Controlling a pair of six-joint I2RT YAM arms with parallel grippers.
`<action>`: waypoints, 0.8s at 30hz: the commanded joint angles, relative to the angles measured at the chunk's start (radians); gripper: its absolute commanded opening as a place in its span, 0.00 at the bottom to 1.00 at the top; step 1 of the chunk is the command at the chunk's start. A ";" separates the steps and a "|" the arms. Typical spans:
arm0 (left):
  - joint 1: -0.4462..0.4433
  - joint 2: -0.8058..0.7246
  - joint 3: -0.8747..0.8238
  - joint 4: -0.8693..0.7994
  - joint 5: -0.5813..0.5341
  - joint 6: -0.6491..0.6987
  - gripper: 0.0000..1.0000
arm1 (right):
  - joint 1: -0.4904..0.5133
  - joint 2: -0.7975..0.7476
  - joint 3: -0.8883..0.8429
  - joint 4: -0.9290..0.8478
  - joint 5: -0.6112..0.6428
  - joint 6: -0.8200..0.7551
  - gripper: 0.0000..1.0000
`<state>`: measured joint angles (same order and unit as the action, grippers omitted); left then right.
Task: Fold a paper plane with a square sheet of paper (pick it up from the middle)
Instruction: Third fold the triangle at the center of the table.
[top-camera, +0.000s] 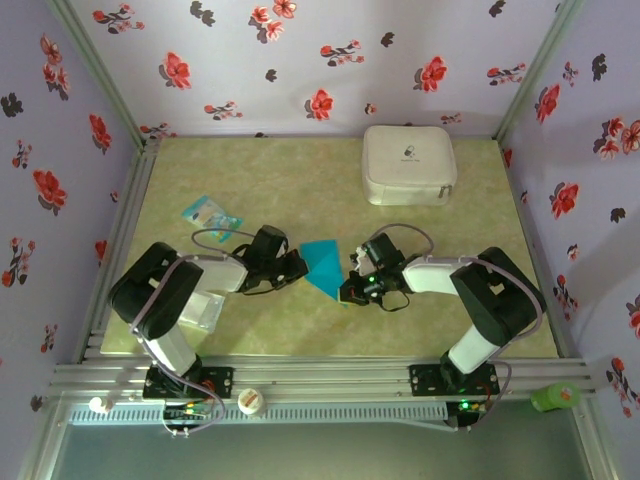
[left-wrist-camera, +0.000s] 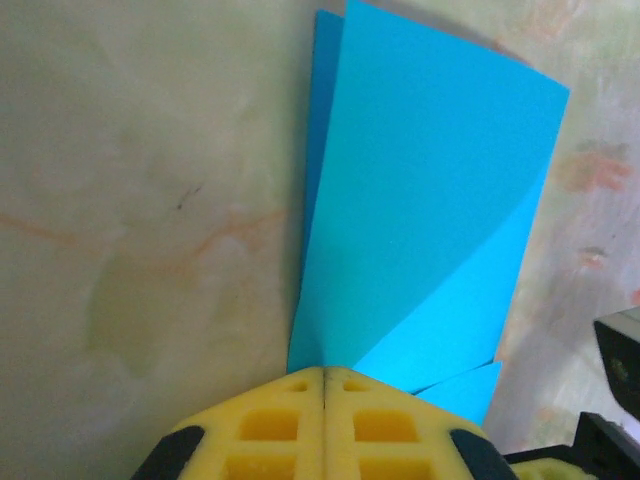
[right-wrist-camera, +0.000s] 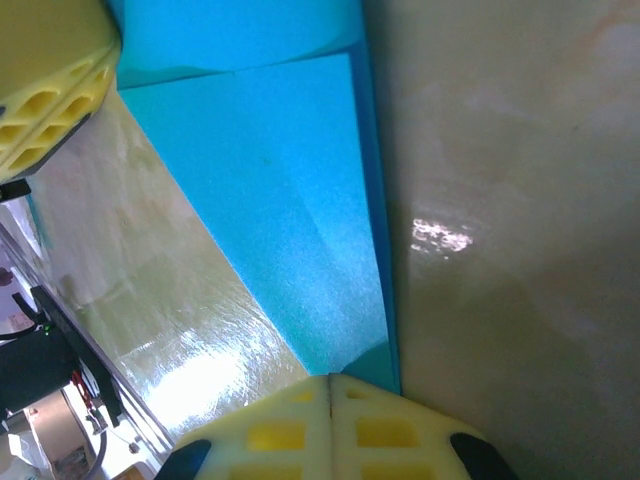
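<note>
The left gripper (left-wrist-camera: 325, 388) is closed, tips touching the 9 o'clock edge of the folded teal square sheet of paper (top-camera: 323, 263). The right gripper (right-wrist-camera: 330, 385), also closed, meets its 5 o'clock point. The sheet lies mid bench (top-camera: 440, 300). At 1 o'clock sits a white case (top-camera: 408, 165), logo unreadable; at 10 o'clock a pale-blue packet (top-camera: 211, 216), print illegible.

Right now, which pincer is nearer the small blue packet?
Left. The left pincer is right of the packet, at the paper's left edge; the right pincer is across the paper, farther away.
</note>
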<state>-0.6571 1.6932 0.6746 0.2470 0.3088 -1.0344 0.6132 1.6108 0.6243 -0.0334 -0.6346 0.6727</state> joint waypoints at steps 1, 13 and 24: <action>0.007 -0.054 0.022 -0.116 -0.054 0.057 0.03 | -0.004 -0.039 0.012 -0.075 0.055 -0.004 0.07; -0.017 -0.153 0.084 -0.239 -0.117 0.141 0.15 | -0.075 -0.114 0.123 -0.155 0.198 -0.060 0.34; -0.010 -0.160 0.080 -0.251 -0.112 0.120 0.35 | -0.076 -0.004 0.176 -0.134 0.177 -0.044 0.34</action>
<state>-0.6685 1.5467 0.7422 0.0208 0.1982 -0.9096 0.5385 1.5909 0.7692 -0.1493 -0.4667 0.6353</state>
